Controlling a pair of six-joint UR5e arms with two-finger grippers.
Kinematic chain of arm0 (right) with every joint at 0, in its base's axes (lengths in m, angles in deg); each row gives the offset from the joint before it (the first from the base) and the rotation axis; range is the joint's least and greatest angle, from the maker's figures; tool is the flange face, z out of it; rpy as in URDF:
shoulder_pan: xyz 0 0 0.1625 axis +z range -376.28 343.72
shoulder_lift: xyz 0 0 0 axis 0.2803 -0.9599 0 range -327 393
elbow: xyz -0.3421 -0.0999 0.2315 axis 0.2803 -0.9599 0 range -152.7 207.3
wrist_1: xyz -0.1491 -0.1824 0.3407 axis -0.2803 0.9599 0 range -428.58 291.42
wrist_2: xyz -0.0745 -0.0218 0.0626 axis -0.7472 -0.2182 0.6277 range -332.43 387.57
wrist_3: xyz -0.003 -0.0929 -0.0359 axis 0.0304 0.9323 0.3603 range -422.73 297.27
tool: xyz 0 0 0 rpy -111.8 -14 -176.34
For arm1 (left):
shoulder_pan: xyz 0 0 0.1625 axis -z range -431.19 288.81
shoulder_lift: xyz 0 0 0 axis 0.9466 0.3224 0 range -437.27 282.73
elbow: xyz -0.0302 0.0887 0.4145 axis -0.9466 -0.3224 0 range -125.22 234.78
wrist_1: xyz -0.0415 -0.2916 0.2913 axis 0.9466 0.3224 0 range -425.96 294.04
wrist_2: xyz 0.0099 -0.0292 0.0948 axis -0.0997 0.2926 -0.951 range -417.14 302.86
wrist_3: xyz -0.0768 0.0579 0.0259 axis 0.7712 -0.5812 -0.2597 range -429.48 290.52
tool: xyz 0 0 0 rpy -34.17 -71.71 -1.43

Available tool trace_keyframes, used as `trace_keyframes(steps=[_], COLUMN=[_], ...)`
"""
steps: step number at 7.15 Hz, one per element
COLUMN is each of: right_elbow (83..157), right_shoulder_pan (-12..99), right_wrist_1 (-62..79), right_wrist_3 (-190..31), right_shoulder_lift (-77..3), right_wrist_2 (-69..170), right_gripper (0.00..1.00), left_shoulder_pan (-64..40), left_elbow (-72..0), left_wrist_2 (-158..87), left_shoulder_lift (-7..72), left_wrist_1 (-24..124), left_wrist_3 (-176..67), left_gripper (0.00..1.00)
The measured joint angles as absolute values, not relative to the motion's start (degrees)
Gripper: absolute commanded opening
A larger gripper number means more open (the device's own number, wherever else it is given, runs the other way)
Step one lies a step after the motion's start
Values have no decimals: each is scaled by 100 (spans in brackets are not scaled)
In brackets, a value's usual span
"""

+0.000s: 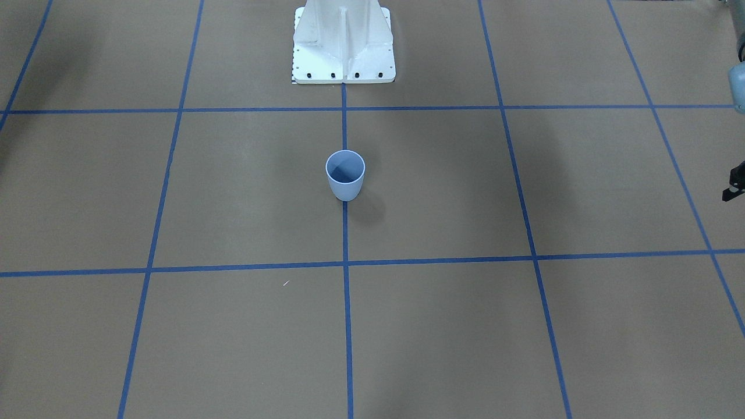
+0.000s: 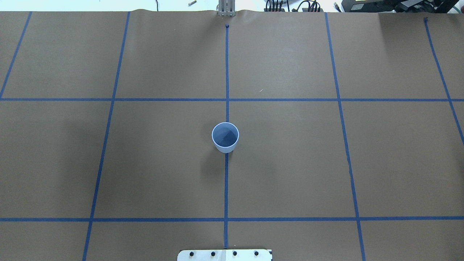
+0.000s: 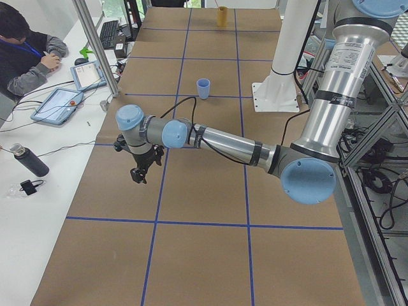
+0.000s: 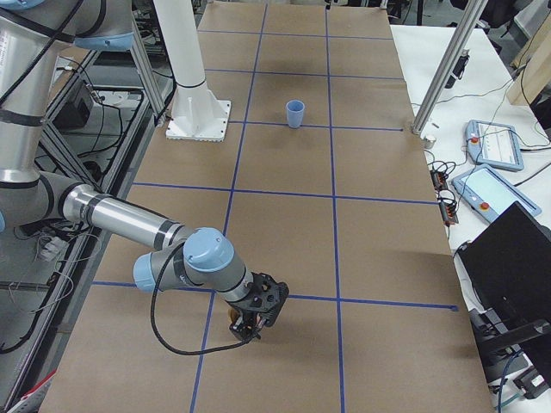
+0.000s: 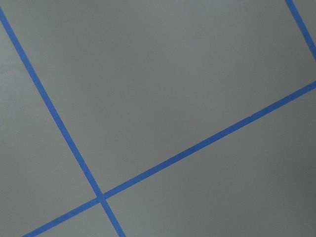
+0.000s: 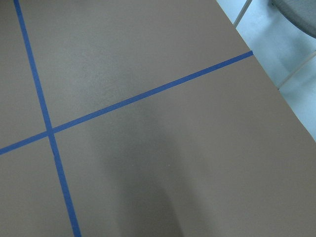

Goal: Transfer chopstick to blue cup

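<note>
The blue cup (image 1: pixel 345 177) stands upright on the middle tape line (image 2: pixel 226 181) of the brown table (image 2: pixel 290 163), and the overhead view looks straight into its darker inside, where nothing lies. By that, the transfer is not yet done. The chopstick itself cannot be picked out with any confidence. The only pale mark on the central paper is a tiny white speck (image 1: pixel 285 283), which is far too short to be it. At the far end in the left-side view stands an ochre cup (image 3: pixel 221 17) with perhaps something thin rising from it (too small to be sure), well apart from the blue cup. The right gripper (image 4: pixel 252 317) hangs well above the table at the robot's right end. A brownish shape just behind its fingers cannot be made out, nor can I tell whether they are spread or pressed together, though they are not pinching anything. The left gripper (image 3: pixel 139 171) hovers over the opposite end, near the table's edge, and it is open. Both wrist cameras show only paper and tape, apart from the floor and part of a chair beyond the table's edge in the right one. My judgement is that nearly everything is left to do: securing the stick, carrying it to the centre, and lowering it into the cup.
</note>
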State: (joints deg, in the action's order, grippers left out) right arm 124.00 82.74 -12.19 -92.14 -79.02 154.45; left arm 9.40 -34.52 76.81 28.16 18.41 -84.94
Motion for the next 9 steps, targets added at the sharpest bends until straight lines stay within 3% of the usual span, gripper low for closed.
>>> trace_keyframes(steps=[1, 3, 9], right_elbow=[12387, 12382, 12592], right_shoulder_pan=[8190, 8063, 8215], right_wrist_1=[-1264, -1283, -1264], right_wrist_3=[-9283, -9315, -9189], right_shoulder_lift=[-7915, -7922, -7874], right_wrist_2=[15474, 15566, 15694], right_gripper=[72, 3, 0], left_shoulder_pan=[940, 941, 941], left_elbow=[-3456, -3460, -3461], left_wrist_2=[7681, 7681, 7681], left_shoulder_lift=[2814, 2812, 2819], left_wrist_1=[1841, 1835, 1830], left_wrist_3=[-8494, -8494, -8474], left_gripper=[99, 99, 99])
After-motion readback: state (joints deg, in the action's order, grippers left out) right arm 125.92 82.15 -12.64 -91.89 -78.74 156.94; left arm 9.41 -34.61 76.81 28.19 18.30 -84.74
